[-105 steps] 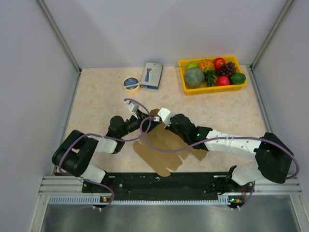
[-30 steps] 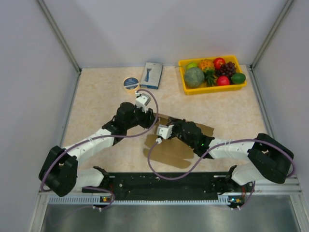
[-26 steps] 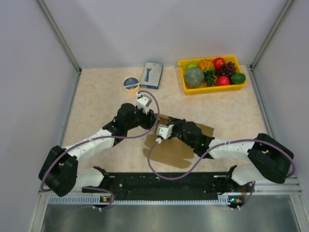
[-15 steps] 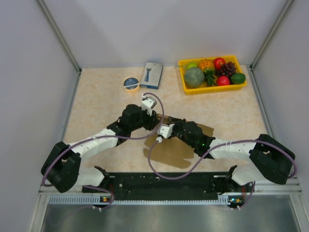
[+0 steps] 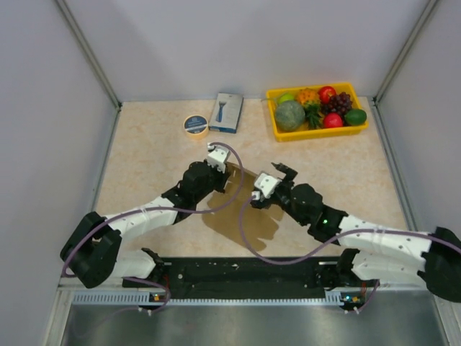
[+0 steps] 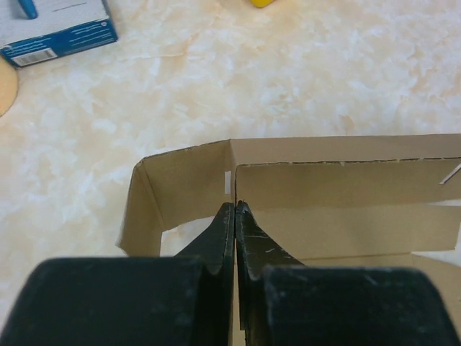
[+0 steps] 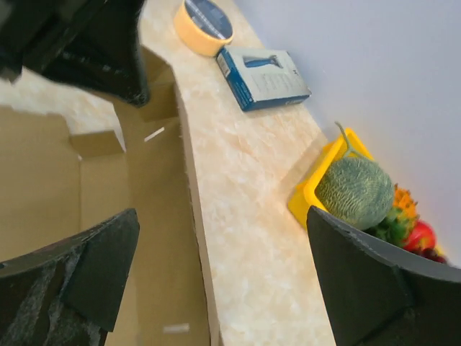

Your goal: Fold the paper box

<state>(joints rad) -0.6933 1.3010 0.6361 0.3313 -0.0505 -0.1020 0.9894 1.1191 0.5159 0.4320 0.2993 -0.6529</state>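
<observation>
Beige table [image 5: 144, 151]: right gripper [image 5: 283, 171] now lets go, wide open; left gripper [image 6: 234, 216] pinches the paper box [image 5: 238, 216] wall, newly raised.

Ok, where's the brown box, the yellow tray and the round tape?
paper box [image 6: 338, 184]: left wrist view, on a folded-up panel.
yellow tray [image 5: 320, 134]: top view, on its near wall.
tape roll [image 5: 196, 125]: top view, on its top face.

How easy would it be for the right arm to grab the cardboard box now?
Probably easy. The right gripper is open just above the cardboard box's raised wall, nothing between them. The left gripper pinches another wall, out of its way.
</observation>
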